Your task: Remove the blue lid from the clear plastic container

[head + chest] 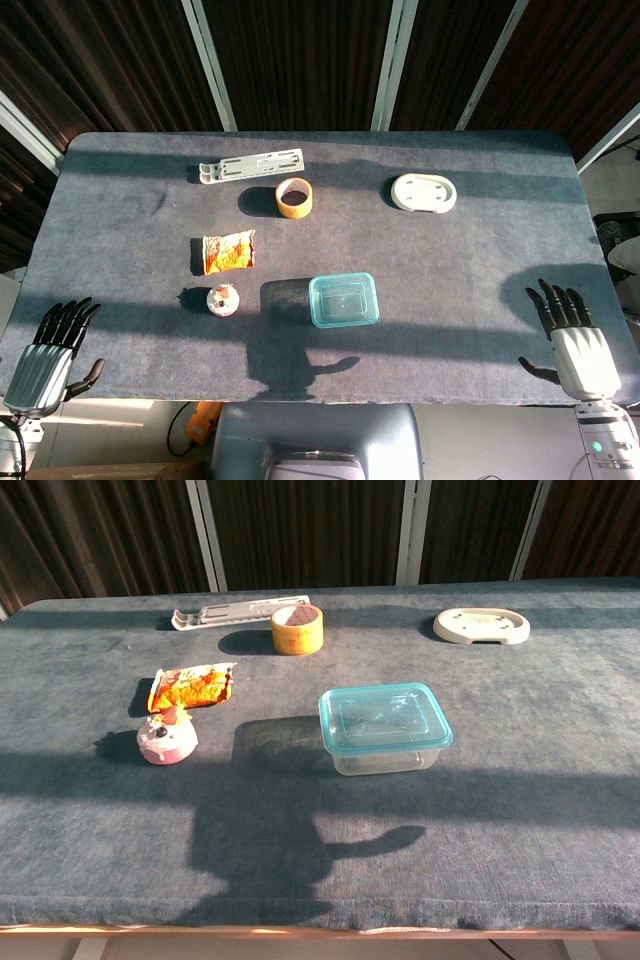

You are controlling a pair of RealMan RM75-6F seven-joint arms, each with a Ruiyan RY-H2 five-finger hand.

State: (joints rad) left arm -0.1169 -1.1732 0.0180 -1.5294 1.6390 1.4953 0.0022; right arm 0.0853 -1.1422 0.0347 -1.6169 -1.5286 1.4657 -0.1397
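- Container (385,730): near centre of the table (480,300), blue lid (383,716) seated on it; removal not yet begun, the whole task remains.
- Left hand (45,355): at the near left edge, fingers spread, holding nothing, well apart from the container.
- Right hand (575,345): at the near right edge, likewise spread and empty (seen in head view only).
- Writing: the snack packet (190,688) and tape roll (297,628) show nothing legible.

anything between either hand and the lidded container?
Only the small pink toy. The container with its blue lid sits alone near the table's front centre. The small pink toy lies well to its left, roughly on the straight path from the left hand. The right hand has bare cloth ahead.
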